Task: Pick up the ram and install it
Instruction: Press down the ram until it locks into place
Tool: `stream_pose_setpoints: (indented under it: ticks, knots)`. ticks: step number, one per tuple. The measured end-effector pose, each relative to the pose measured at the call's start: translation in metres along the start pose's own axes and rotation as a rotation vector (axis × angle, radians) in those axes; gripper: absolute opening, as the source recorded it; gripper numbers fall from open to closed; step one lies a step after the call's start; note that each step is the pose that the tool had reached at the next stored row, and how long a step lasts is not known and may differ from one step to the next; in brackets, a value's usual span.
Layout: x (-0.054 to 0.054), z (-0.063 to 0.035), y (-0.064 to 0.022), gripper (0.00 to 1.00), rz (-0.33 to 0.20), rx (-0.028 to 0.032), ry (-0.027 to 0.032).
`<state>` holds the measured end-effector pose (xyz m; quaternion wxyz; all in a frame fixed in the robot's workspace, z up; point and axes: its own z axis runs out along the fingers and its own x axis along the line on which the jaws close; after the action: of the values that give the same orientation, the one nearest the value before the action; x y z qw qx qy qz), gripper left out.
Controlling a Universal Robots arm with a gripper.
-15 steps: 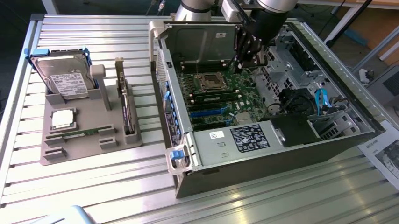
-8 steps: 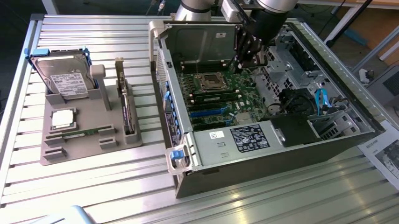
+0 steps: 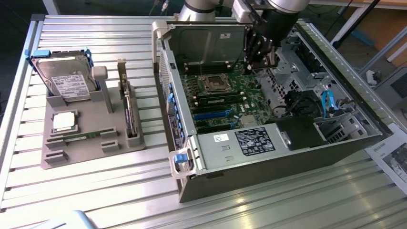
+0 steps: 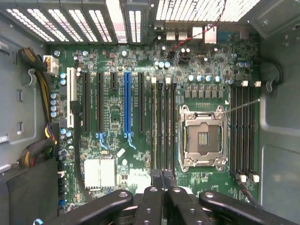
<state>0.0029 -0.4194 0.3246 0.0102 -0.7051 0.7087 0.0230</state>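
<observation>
Apparently close to finished: ram (image 4: 153, 126) standing in a memory slot, gripper (image 4: 162, 176) closed just by one end of it.

Reaches down into the open computer case (image 3: 254, 157) and hangs low over the motherboard (image 4: 117, 140), jaws brought fully together with nothing visibly caught between them. Shows edge-on as a thin greenish line in the bank of slots just beside the empty CPU socket (image 4: 202, 138), on the side toward the blue expansion slot (image 4: 127, 108); hard to tell whether pressed fully home or whether the end latches have closed. Judged done: pickup and placing into the slot. Left, if anything: the last press home. Over on the grey parts tray (image 3: 89, 152), well apart from the case, a second stick (image 3: 83, 136) held on edge near the loose processor chip (image 3: 64, 121).
</observation>
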Motion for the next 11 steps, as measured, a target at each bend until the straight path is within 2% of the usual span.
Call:
stream_pose_setpoints:
  ticks: [11]
  knots:
    - [0.000,-0.0006,-0.0395,0.10,0.000,0.0000,0.0001]
